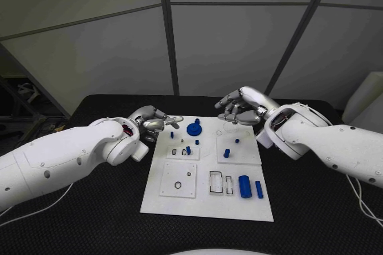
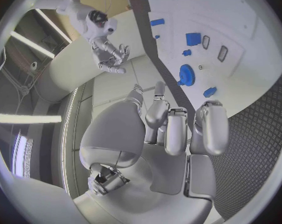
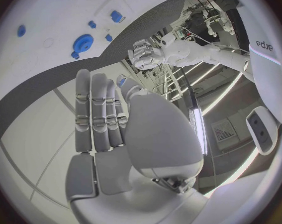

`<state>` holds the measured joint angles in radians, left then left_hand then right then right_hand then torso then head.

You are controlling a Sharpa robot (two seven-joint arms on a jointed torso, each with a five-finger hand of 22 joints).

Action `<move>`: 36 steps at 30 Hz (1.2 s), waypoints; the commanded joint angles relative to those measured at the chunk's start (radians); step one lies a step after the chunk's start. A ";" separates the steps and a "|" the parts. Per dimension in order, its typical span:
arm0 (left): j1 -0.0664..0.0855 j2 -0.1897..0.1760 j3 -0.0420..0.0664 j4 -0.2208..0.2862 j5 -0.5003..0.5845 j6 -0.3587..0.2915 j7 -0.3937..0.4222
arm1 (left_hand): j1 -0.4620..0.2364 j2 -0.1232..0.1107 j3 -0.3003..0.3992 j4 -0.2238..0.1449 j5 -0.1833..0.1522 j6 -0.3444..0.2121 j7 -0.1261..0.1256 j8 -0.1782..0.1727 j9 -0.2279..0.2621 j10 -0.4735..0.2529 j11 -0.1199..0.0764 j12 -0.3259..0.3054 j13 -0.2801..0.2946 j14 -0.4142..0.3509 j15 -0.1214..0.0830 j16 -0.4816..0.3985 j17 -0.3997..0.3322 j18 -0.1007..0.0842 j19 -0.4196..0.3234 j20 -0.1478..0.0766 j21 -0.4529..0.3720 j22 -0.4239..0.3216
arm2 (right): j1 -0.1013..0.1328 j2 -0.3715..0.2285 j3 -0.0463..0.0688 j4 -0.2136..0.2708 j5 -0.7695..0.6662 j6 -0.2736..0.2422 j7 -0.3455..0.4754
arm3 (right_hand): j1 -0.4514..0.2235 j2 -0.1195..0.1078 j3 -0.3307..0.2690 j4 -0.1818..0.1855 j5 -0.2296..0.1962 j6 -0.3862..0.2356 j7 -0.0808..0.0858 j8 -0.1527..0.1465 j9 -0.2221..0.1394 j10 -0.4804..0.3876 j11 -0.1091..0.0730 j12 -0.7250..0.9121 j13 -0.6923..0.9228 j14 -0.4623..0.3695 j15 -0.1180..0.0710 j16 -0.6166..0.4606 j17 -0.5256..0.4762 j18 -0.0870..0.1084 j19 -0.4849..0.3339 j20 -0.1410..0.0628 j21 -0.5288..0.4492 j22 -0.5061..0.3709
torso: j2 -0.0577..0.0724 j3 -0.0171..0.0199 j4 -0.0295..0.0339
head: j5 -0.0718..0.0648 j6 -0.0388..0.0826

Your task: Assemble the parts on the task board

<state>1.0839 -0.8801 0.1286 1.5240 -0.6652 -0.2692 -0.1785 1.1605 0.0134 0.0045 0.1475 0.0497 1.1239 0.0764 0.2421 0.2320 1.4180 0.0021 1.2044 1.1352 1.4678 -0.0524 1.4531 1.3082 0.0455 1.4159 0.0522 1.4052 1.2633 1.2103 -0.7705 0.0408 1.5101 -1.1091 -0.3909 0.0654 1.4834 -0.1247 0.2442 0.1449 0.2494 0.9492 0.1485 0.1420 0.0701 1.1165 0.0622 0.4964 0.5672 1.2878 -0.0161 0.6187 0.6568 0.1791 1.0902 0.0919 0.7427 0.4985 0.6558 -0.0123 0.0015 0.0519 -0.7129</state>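
The white task board (image 1: 207,202) lies in the middle of the black table. On it are a blue gear (image 1: 194,129), small blue pegs (image 1: 227,152) standing in its blocks, and two blue cylinders (image 1: 245,186) lying near the front right. My left hand (image 1: 155,122) hovers at the board's far left corner, its fingers apart and holding nothing. My right hand (image 1: 239,108) hangs above the board's far edge, also holding nothing. In the left wrist view my left hand's fingers (image 2: 168,129) reach toward the gear (image 2: 187,75). In the right wrist view my right hand's fingers (image 3: 100,114) are straight, with the gear (image 3: 83,43) beyond them.
Black table surface (image 1: 88,211) surrounds the board on all sides. Grey wall panels (image 1: 223,45) stand behind the table. A white object (image 1: 363,97) stands at the far right edge.
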 commanded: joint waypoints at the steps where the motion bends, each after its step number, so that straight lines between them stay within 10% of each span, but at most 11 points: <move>1: 0.016 0.015 -0.001 -0.011 -0.245 0.186 -0.246 | -0.011 0.008 -0.007 0.018 0.003 -0.014 -0.008 0.046 0.059 0.002 -0.012 0.085 0.096 0.065 -0.013 0.021 0.131 0.007 0.021 -0.005 0.033 0.055 | 0.011 -0.007 0.004 -0.028 0.124 0.045 0.036 | -0.004 -0.012 0.014 0.004 -0.003 0.013 -0.003 -0.009 -0.001 0.033 0.000 -0.073 -0.059 0.012 0.003 -0.073 -0.031 0.006 0.019 -0.001 -0.051 -0.038 | -0.015 0.0077 -0.0037 | 0.005 -0.005; 11: 0.099 0.102 -0.077 -0.082 -0.400 0.295 -0.336 | -0.064 0.024 -0.090 0.082 0.008 -0.055 -0.018 0.126 0.192 0.026 -0.016 0.157 0.186 0.066 -0.018 0.022 0.138 -0.004 0.047 -0.010 0.067 0.119 | 0.025 -0.002 0.009 -0.093 0.155 0.027 0.043 | -0.020 -0.028 0.026 0.010 -0.008 0.040 -0.004 -0.034 -0.002 0.133 -0.006 -0.256 -0.202 0.122 -0.005 -0.180 -0.077 0.004 0.129 -0.012 -0.130 -0.106 | -0.030 0.0190 -0.0030 | 0.011 -0.016; 21: 0.139 0.178 -0.132 -0.139 -0.440 0.343 -0.351 | -0.077 0.023 -0.136 0.110 0.001 -0.074 -0.019 0.150 0.242 0.017 -0.016 0.146 0.177 0.066 -0.019 0.020 0.138 -0.002 0.041 -0.010 0.063 0.114 | 0.027 0.010 0.009 -0.117 0.150 0.009 0.038 | -0.027 -0.033 0.020 0.011 -0.008 0.035 0.005 -0.044 -0.002 0.125 0.004 -0.294 -0.228 0.116 0.003 -0.206 -0.081 0.003 0.128 -0.006 -0.155 -0.121 | -0.026 0.0160 -0.0039 | 0.016 -0.019; 36: 0.156 0.250 -0.165 -0.196 -0.444 0.438 -0.359 | -0.042 0.038 -0.161 0.108 0.004 -0.120 -0.006 0.143 0.285 -0.026 -0.004 0.092 0.125 0.054 -0.008 -0.005 0.112 0.009 0.004 -0.002 0.031 0.063 | 0.028 0.020 0.009 -0.132 0.149 0.007 0.032 | -0.028 -0.036 0.010 0.008 -0.002 0.032 0.018 -0.051 -0.002 0.102 0.019 -0.326 -0.250 0.095 0.016 -0.237 -0.085 0.002 0.116 0.004 -0.185 -0.138 | -0.022 0.0136 -0.0038 | 0.019 -0.030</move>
<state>1.2378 -0.6322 -0.0366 1.3298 -1.0946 0.1203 -0.5261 1.1096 0.0491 -0.1517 0.2538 0.0537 1.0110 0.0715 0.3884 0.5155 1.3972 0.0005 1.3002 1.2611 1.4635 -0.0644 1.4504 1.3084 0.0451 1.4262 0.0511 1.4389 1.3078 1.2352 -0.7510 0.0493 1.3781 -0.9649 -0.3741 0.0929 1.4618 -0.1591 0.2623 0.1533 0.2450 0.9819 0.1575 0.0966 0.0691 1.2218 0.0807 0.1767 0.3181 1.3881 -0.0016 0.3847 0.5736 0.1790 1.2056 0.0905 0.5605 0.3617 0.6325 0.0016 -0.0020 0.0709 -0.7412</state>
